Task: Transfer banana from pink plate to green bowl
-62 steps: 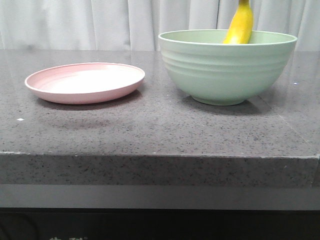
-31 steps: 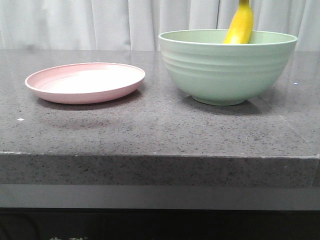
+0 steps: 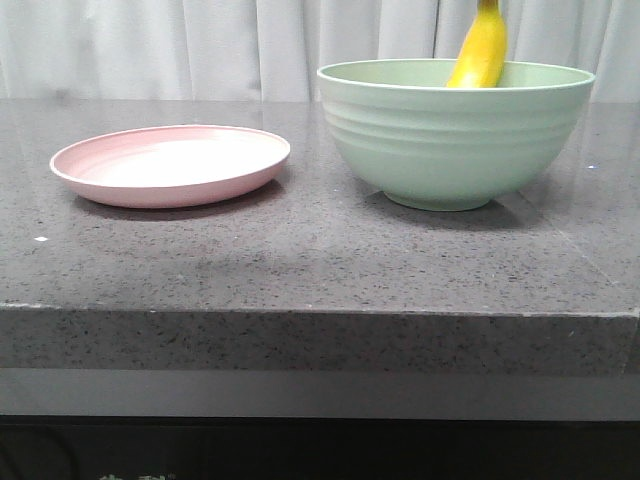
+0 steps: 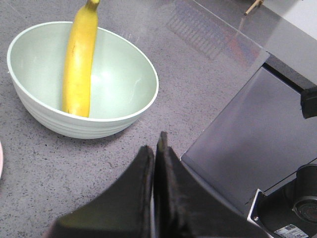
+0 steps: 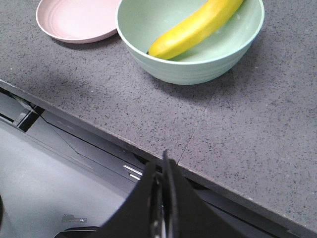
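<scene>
Grey countertop [image 3: 300,270]: one pink plate [image 3: 170,165], one green bowl [image 3: 455,130] holding one banana [image 3: 480,50]; both arms' fingers closed, empty.

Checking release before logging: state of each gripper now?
Left gripper: closed, holding nothing.
Right gripper: closed, holding nothing.
Banana rests in the green bowl.

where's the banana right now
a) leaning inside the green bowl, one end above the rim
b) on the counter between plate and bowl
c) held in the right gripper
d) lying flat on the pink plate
a: the banana leans against the wall of the bowl, one end poking above the rim; the plate is bare.
</scene>
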